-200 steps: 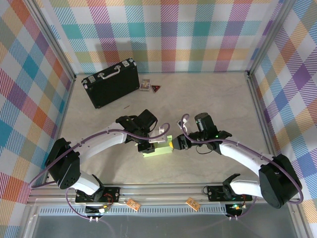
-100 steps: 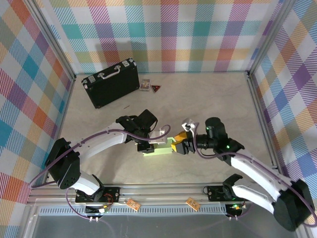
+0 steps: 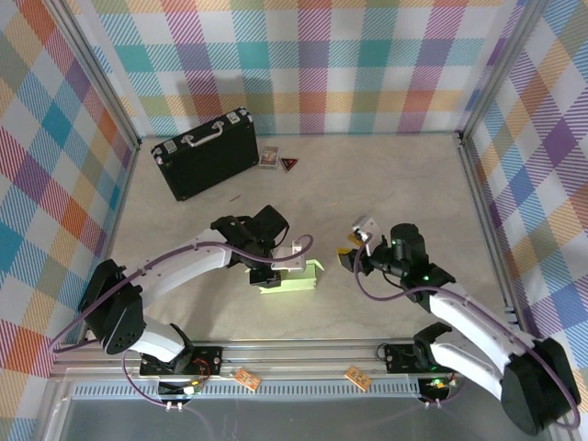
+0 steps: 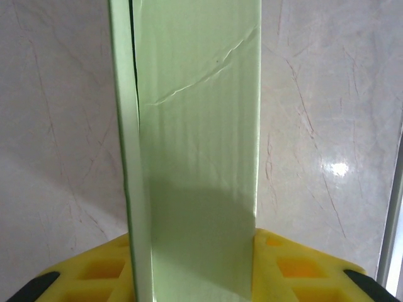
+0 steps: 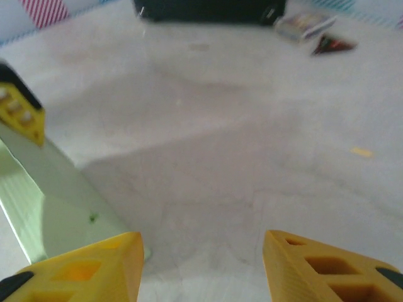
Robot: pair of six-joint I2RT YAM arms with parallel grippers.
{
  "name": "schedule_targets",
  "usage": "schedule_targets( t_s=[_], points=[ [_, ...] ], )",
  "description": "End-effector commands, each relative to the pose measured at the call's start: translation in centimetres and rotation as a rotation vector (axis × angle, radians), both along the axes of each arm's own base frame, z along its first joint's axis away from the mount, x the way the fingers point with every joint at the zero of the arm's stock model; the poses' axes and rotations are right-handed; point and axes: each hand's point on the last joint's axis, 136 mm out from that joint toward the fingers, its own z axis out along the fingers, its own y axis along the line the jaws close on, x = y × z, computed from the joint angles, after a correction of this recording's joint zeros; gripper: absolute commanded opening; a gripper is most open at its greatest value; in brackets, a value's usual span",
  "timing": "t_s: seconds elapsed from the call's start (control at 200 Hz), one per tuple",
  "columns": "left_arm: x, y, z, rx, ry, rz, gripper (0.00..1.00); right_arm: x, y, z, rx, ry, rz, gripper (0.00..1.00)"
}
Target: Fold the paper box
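— When you look down from above, where does the paper box (image 3: 292, 278) sit?

— Around the middle of the tabletop (image 3: 395, 184), somewhat toward its near edge. The left gripper (image 3: 274, 268) is clamped on the box's left end. The right gripper (image 3: 355, 256) hangs to the right of it, apart from the card.

— How much room is there around it?

— Bare surface lies between the box and the right edge, and behind it too. A black briefcase (image 3: 204, 153) lies by the far left corner. A small card (image 3: 268, 157) and a dark triangular piece (image 3: 289, 164) lie beside it along the far edge. A metal rail (image 3: 303, 354) runs along the near edge, and checked walls (image 3: 322, 55) close the other three sides.

— And the left wrist camera?

— The box runs straight away from the lens as a pale green panel, with a thin side wall on its left and a slanting crease (image 4: 201, 72) high up. The yellow fingers (image 4: 296, 267) press on it from both sides. Pale marbled tabletop shows on either side.

— The right wrist camera?

— Its two yellow fingers (image 5: 88, 264) stand spread, with nothing between them but bare surface. The box's end shows at the lower left, and a fingertip (image 5: 20, 116) of the other arm sits against it. The briefcase and the two small pieces lie blurred at the far edge.
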Motion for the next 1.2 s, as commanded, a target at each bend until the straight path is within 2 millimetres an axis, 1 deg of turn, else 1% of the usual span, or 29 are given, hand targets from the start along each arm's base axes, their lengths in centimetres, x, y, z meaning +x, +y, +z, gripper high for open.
schedule_targets(
  t_s=[0.0,0.07,0.16,0.28,0.35,0.405,0.705,0.795,0.865,0.93,1.035,1.135,1.195],
  points=[
    [-1.6,1.4,-0.6,0.053,0.028,-0.04,0.35,-2.0,3.0,1.0,0.029,-0.026,0.254,0.52],
    [-1.5,1.3,-0.9,0.052,0.034,-0.046,0.35,-2.7,3.7,0.7,0.017,-0.035,0.309,0.53],
    [-1.6,1.1,-1.3,0.059,0.056,-0.054,0.35,-3.0,4.0,1.1,0.033,-0.077,0.34,0.56],
    [-1.6,1.0,-1.9,0.085,0.082,-0.056,0.34,-3.6,4.8,1.2,0.04,-0.095,0.407,0.56],
    [-1.6,0.9,-2.1,0.094,0.092,-0.057,0.34,-4.1,5.2,0.9,0.018,-0.12,0.445,0.55],
    [-1.6,0.9,-2.2,0.098,0.099,-0.059,0.34,-4.1,5.5,0.8,0.014,-0.142,0.457,0.56],
    [-1.7,0.8,-1.8,0.076,0.091,-0.064,0.34,-5.0,6.6,1.1,0.033,-0.167,0.568,0.55],
    [-1.8,0.8,-1.8,0.074,0.09,-0.065,0.33,-5.4,6.4,1.7,0.029,-0.181,0.576,0.59],
    [-1.8,0.9,-1.9,0.076,0.087,-0.064,0.33,-4.7,6.0,2.8,0.031,-0.198,0.508,0.6],
    [-1.7,0.9,-1.8,0.076,0.083,-0.062,0.33,-3.8,5.3,3.5,0.009,-0.223,0.425,0.58],
    [-1.6,0.8,-1.7,0.074,0.081,-0.06,0.33,-1.2,3.3,4.1,-0.041,-0.215,0.218,0.58],
    [-1.6,0.9,-1.6,0.073,0.076,-0.06,0.33,0.5,1.5,3.5,-0.063,-0.181,0.077,0.58],
    [-1.6,0.8,-1.6,0.072,0.076,-0.062,0.33,1.0,0.9,2.1,-0.106,-0.16,0.058,0.57]
  ],
)
